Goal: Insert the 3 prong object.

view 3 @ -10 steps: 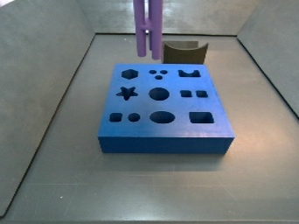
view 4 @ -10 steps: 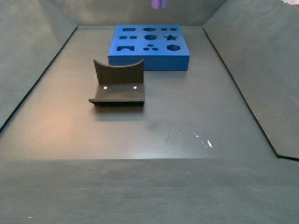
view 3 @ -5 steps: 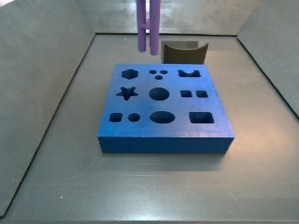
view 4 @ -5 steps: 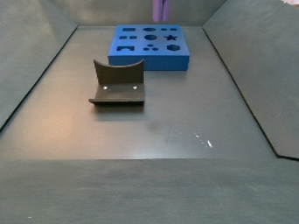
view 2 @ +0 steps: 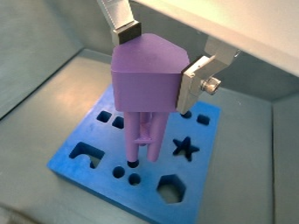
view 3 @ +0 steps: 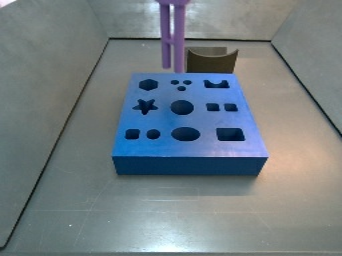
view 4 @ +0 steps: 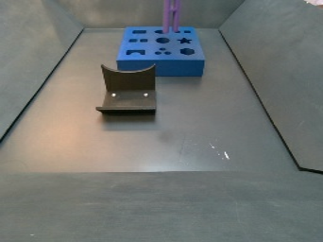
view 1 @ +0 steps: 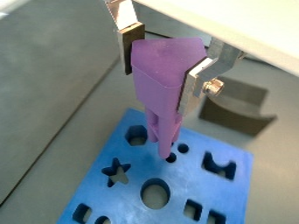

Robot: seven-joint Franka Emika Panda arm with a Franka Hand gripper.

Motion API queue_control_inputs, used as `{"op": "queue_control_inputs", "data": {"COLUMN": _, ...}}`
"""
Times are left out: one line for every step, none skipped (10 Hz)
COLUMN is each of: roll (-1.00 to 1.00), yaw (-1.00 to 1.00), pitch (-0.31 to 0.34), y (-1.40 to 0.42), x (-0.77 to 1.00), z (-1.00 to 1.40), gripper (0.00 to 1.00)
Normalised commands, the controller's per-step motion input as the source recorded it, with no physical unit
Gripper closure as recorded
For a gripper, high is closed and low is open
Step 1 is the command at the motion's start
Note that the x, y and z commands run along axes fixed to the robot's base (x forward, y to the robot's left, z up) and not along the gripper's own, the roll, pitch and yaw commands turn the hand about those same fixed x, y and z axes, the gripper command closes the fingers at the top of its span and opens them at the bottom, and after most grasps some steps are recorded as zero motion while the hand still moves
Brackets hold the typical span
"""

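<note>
**Prong piece lowered over blue block**

Gripper (view 1: 167, 59) clamped on the 3 prong object (view 1: 160, 96), seen in both wrist views (view 2: 158, 63): flat silver fingers (view 1: 128, 44) with dark pads pressed against the wide purple top from two sides. Held upright, rods pointing straight down, wide end between the fingers. Out of frame in both side views, above the top edge; only the purple rods enter there, at top centre (view 3: 173, 35) and near the top, right of centre (view 4: 173, 13).

Against the frames a second and half a second ago: rods reaching lower in both side views, tips now close above the blue block (view 3: 186, 123) near its far edge. Whether the tips touch the block cannot be told; in a wrist view (view 2: 142, 144) hanging right at the small round holes. Block and fixture unmoved.

Object: smooth light-purple plastic, slim parallel rods joined at a broad wedge-shaped head. Block: matte blue slab, flat top cut with star, hexagon, circles, oval, squares and an arch shape. Fixture (view 4: 127, 90): dark L-shaped bracket on a base plate, standing on the grey floor (view 4: 177, 142), apart from the block; also visible behind the block (view 3: 214, 58).
</note>
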Motion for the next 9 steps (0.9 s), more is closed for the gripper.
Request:
{"op": "queue_control_inputs", "data": {"roll": 0.00, "yaw": -0.95, "pitch": 0.011, "y": 0.07, "x": 0.08, "z": -0.33, "gripper": 1.00}}
{"op": "queue_control_inputs", "data": {"roll": 0.00, "yaw": -1.00, "pitch": 0.000, "y": 0.01, "x": 0.04, "z": -0.30, "gripper": 1.00}}
{"op": "queue_control_inputs", "data": {"roll": -0.01, "yaw": -0.99, "pitch": 0.000, "y": 0.01, "x": 0.10, "z": -0.26, "gripper": 1.00}}
{"op": "queue_control_inputs", "data": {"roll": -0.10, "yaw": -0.77, "pitch": 0.000, "y": 0.14, "x": 0.40, "z": -0.07, "gripper": 1.00}}
{"op": "queue_control_inputs", "data": {"roll": -0.16, "yaw": -0.55, "pitch": 0.000, "y": 0.29, "x": 0.44, "z": -0.04, "gripper": 1.00}}
{"op": "queue_control_inputs", "data": {"roll": -0.05, "yaw": -0.34, "pitch": 0.000, "y": 0.15, "x": 0.32, "z": -0.14, "gripper": 1.00}}
{"op": "queue_control_inputs", "data": {"roll": 0.00, "yaw": -0.33, "pitch": 0.031, "y": 0.11, "x": 0.33, "z": -0.21, "gripper": 1.00}}
{"op": "queue_control_inputs", "data": {"roll": 0.07, "yaw": -0.43, "pitch": 0.100, "y": 0.13, "x": 0.20, "z": -0.27, "gripper": 1.00}}
{"op": "queue_control_inputs", "data": {"roll": 0.00, "yaw": -0.46, "pitch": 0.097, "y": 0.05, "x": 0.06, "z": -0.22, "gripper": 1.00}}
